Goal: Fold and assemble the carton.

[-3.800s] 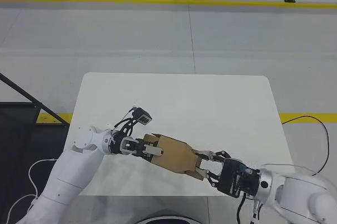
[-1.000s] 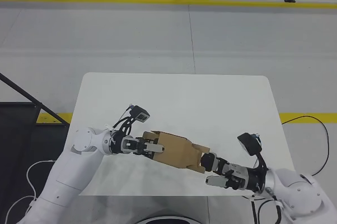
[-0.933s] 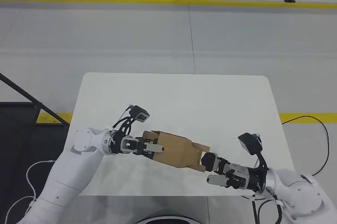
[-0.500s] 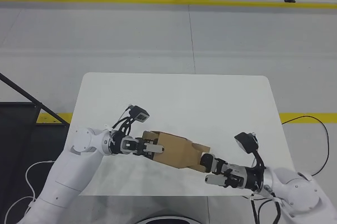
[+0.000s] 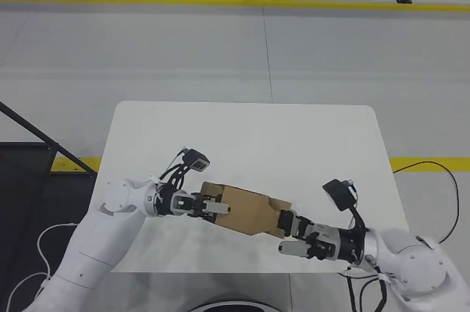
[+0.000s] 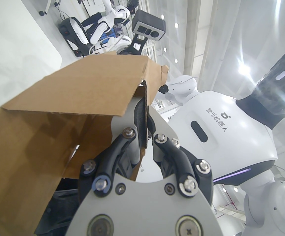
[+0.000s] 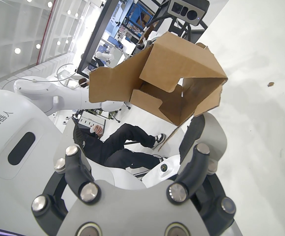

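Brown corrugated cardboard carton (image 5: 243, 209), partly erected, over the white table (image 5: 313, 140). Its long axis runs from the left gripper (image 5: 216, 208) (pinched on one end wall) to the right gripper (image 5: 290, 236). The right gripper's fingers stand apart at the open flap end, so that arm is nearer to the unfolded flaps.

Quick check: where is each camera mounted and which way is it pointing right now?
Top view: above the arms, looking down at the table; both arms show, meeting at the carton.
Left wrist view: on the left wrist, looking along the left tool, shut on a carton wall.
Right wrist view: on the right wrist, looking along the open right tool into the carton's open end.
Shared: the carton shows in all three; the wrist views face each other across it.
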